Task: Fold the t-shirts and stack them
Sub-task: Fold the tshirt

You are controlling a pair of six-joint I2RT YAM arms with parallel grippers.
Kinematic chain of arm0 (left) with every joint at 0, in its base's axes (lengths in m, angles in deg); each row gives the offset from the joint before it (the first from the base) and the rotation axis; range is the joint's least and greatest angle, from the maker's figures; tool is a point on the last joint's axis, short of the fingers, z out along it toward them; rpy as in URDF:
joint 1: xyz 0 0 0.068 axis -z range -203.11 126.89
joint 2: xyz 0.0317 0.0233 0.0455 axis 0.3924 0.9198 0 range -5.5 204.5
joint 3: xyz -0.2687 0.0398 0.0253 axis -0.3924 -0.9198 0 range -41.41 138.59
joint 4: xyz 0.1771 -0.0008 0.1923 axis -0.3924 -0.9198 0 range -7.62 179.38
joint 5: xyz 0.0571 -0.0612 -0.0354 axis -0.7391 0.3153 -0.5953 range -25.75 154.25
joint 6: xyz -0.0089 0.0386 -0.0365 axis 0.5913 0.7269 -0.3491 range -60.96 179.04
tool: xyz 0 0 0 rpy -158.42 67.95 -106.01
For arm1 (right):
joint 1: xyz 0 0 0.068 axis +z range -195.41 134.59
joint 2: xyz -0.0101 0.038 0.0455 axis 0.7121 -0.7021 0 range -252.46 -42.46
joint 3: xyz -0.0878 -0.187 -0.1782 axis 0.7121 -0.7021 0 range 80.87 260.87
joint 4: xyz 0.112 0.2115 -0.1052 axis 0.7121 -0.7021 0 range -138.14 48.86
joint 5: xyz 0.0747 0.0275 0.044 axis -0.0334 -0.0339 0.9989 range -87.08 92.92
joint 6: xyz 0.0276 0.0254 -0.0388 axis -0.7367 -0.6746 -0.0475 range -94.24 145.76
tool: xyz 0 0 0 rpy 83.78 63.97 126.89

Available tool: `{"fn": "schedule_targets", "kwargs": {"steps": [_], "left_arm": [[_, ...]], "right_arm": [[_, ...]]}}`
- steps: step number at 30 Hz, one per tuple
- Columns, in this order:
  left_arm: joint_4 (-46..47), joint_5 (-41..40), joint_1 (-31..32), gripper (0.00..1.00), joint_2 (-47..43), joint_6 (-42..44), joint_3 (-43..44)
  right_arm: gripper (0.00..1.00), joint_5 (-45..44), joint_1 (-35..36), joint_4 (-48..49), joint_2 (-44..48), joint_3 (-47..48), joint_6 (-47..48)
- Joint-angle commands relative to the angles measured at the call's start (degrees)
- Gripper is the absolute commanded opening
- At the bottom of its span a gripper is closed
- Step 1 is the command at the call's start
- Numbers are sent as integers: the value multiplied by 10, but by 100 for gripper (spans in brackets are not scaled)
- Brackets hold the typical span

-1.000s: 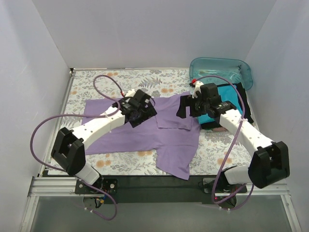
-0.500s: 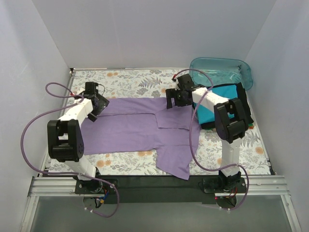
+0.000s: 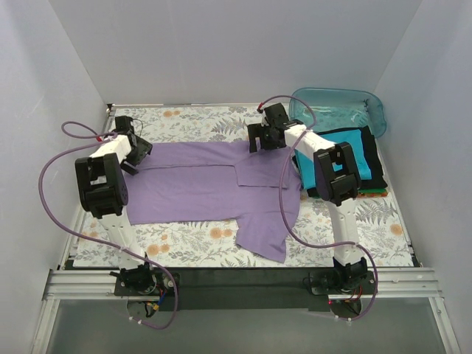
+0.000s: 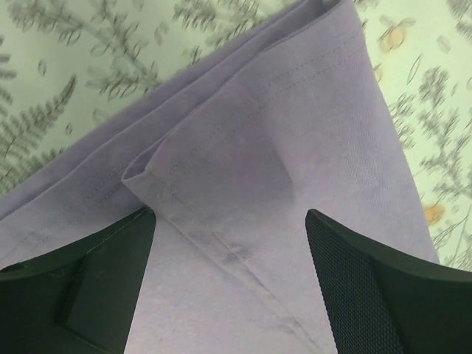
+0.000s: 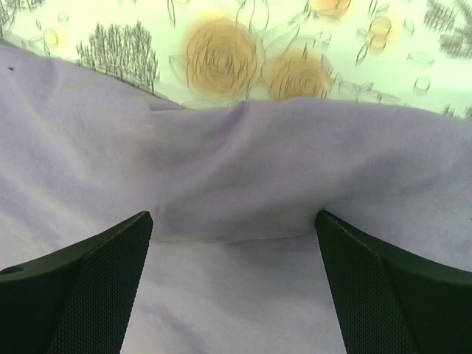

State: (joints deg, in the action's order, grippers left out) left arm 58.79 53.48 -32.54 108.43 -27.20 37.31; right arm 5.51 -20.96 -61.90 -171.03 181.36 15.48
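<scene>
At 3 o'clock on the tabletop (image 3: 184, 118), the right arm (image 3: 335, 177) hides the left part of the folded stack. The teal t-shirt (image 3: 355, 146) shows only partly, and the orange-red t-shirt (image 3: 375, 192) is a sliver under the black t-shirt (image 3: 373, 162). From above, the left claw (image 3: 139, 155) and right claw (image 3: 257, 141) are too small to judge finger spread. In both wrist views the bottom edge cuts off the fingers, and the lavender t-shirt (image 4: 295, 147) runs out of frame. The left view's print blurs at 3 o'clock.

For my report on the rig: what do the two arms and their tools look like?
The left arm and right arm have white links, black joints and a looping purple cable each. The tool fingers are black with a fine mesh texture.
</scene>
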Motion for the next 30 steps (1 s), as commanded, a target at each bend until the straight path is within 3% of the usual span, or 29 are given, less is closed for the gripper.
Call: {"fn": "schedule_targets", "kwargs": {"steps": [1, 9, 14, 17, 23, 27, 30], "left_arm": [[-24, 22, -13, 82, 84, -2, 41], [-74, 35, -23, 82, 158, -7, 192], [-106, 25, -23, 83, 80, -6, 194], [-110, 15, -23, 83, -23, -9, 140], [-166, -47, -26, 84, -216, -72, -47], [-164, -45, -28, 84, -368, -91, -185], [-189, -42, -32, 84, -418, -133, -267]], "right_arm": [[98, 2, -17, -5, -55, 45, 1], [98, 34, -26, -5, -106, 146, 7], [98, 49, -25, -5, -40, 134, 13], [98, 57, -11, 5, 72, 55, 14], [99, -82, 74, 31, 258, -186, 28], [98, -157, 133, 50, 420, -358, -28], [99, -167, 180, 72, 515, -473, -73]]}}
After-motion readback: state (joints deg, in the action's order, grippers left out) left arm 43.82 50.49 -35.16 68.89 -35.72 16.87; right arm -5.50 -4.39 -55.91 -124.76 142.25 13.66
